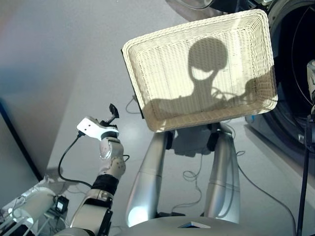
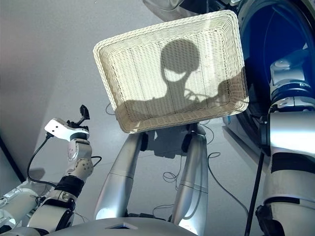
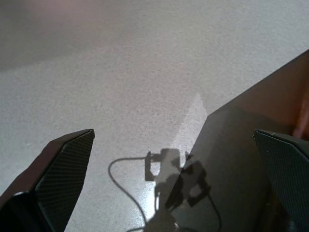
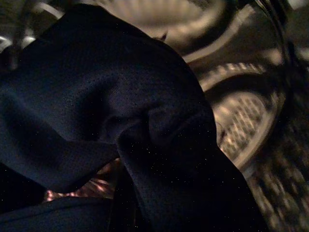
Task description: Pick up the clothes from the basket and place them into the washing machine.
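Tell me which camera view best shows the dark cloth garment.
The right wrist view: the dark limp cloth garment fills most of it, inside the drum of the dark washing machine. Neither eye view shows it, nor does the left wrist view.

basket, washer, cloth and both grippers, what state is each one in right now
basket: empty, no clothes left in it
washer: door opening uncovered, right arm reaching in
dark cloth: inside the drum, against the right gripper's camera
red-orange cloth: in the drum, mostly covered by the dark one
left gripper: open, empty, over the floor
right gripper: fingers hidden by cloth
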